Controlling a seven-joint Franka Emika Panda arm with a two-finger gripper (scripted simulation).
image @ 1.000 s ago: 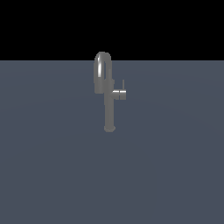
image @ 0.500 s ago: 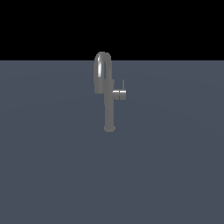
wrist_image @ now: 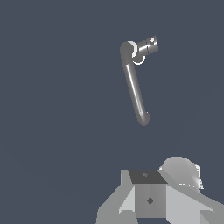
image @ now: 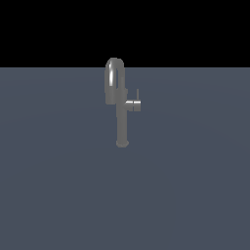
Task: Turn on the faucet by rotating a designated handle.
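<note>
The grey metallic faucet stands upright in the middle of the exterior view, its gooseneck spout arching over the top. The handle is a short stub sticking out toward the exterior view's right, with a thin lever rod pointing up from its end. The wrist view looks down on the faucet from above, with the handle at the post end. No gripper fingers show in the exterior view, and the arm is absent from it too.
A flat blue-grey floor surrounds the faucet, under a black background. Pale grey blocky parts of the robot fill one edge of the wrist view, well apart from the faucet.
</note>
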